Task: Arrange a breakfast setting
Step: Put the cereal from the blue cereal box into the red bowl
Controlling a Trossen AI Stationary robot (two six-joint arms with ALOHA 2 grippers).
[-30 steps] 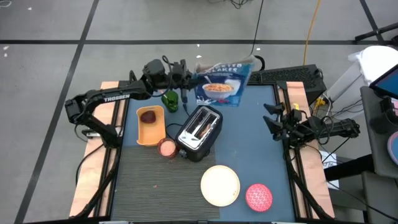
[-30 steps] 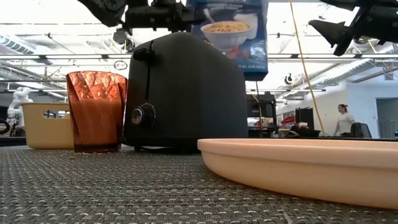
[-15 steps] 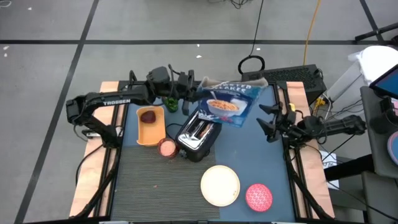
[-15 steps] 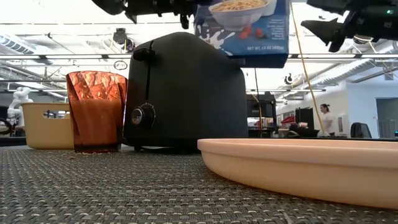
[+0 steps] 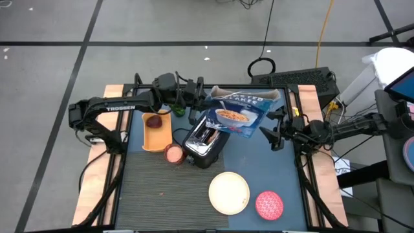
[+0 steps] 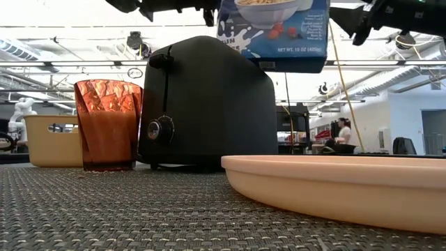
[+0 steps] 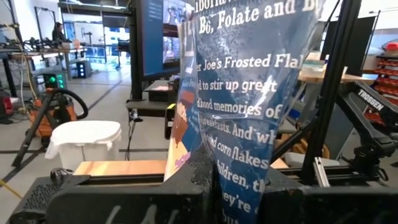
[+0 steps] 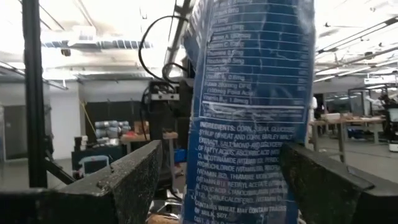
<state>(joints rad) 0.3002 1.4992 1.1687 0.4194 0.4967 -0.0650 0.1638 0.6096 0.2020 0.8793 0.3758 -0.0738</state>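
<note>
The left pincer gripped the cereal bag above the toaster. The open right pincer should close on its far edge squarely. The pink bowl waited near right, beside the plate.

Two dark jointed arms, white TROSSEN lettering on the left arm, black cables alongside.
</note>
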